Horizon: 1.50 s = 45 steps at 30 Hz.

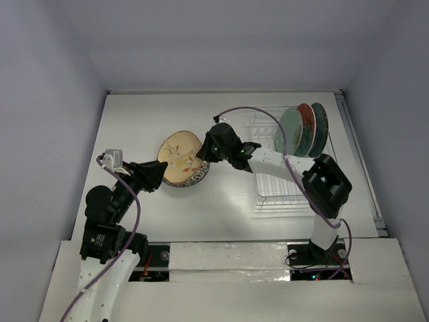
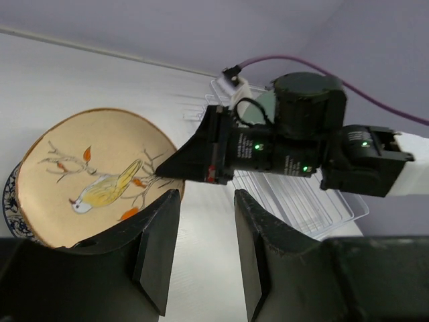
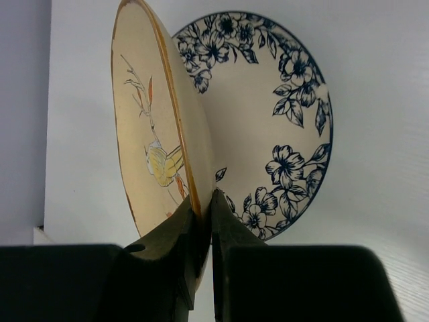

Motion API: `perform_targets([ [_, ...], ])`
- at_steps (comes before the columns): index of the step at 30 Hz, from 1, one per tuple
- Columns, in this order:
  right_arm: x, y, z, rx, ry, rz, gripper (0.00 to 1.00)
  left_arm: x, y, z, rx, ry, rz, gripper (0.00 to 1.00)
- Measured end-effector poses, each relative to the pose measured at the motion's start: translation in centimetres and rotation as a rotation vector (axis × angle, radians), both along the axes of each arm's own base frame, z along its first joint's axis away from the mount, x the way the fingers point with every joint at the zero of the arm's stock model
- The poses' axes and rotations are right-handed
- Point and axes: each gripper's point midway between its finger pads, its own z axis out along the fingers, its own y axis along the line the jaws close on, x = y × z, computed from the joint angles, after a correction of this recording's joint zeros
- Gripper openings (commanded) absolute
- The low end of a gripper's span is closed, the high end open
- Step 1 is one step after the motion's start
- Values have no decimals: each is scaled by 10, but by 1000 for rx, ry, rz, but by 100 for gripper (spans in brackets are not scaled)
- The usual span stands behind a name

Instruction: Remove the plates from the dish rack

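My right gripper (image 1: 205,151) is shut on the right rim of the tan plate with a yellow bird (image 1: 179,157), holding it tilted over the white plate with blue flowers (image 1: 198,178), which lies flat on the table. In the right wrist view the fingers (image 3: 224,225) pinch the tan plate (image 3: 144,127) in front of the floral plate (image 3: 275,114). My left gripper (image 1: 161,176) is open and empty just left of both plates; its view shows the tan plate (image 2: 94,171). The mint (image 1: 289,131), red (image 1: 306,125) and dark teal (image 1: 320,127) plates stand in the white wire dish rack (image 1: 276,180).
The rack stands at the right of the white table, its near half holding nothing. Grey walls enclose the table on three sides. The right arm stretches leftward from the rack across the table's middle (image 2: 301,144).
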Motion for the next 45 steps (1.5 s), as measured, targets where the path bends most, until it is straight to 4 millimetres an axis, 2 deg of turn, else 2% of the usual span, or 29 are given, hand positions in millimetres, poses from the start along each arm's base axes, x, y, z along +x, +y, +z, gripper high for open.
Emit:
perform_targets([
  [6,-4,14,-30,41,69,-10,2,0,0,0,0,-1,0,35],
  [12,-5,12,-51,62,100,-39,29,-1,0,1,-1,-4,0,35],
  [15,-3,13,-49,84,99,-46,38,-1,0,1,-1,-5,0,35],
  [19,0,17,-43,108,83,-41,65,-1,1,1,-1,-6,4,35],
  [25,-3,12,-51,62,71,-29,96,-1,8,2,8,-10,47,36],
  [30,-6,-1,-59,-35,51,-33,100,-2,26,17,33,-35,140,43],
  [34,-7,-13,-37,-78,-3,-37,99,-4,45,28,47,-58,244,54],
  [36,-7,-21,-20,-89,-39,-42,93,-6,54,29,46,-62,292,57],
  [37,-7,-26,-10,-99,-57,-47,70,-7,59,29,45,-61,316,57],
  [39,-8,-38,13,-115,-104,-60,34,-7,66,26,46,-52,358,58],
  [40,-9,-48,30,-124,-140,-79,5,-6,71,25,48,-44,383,58],
  [41,-9,-59,44,-136,-171,-105,0,-6,76,24,50,-36,409,58],
  [44,-14,-108,104,-169,-287,-221,0,-6,91,21,55,-14,496,59],
  [45,-16,-132,128,-175,-331,-273,0,-7,96,20,55,-10,523,59],
])
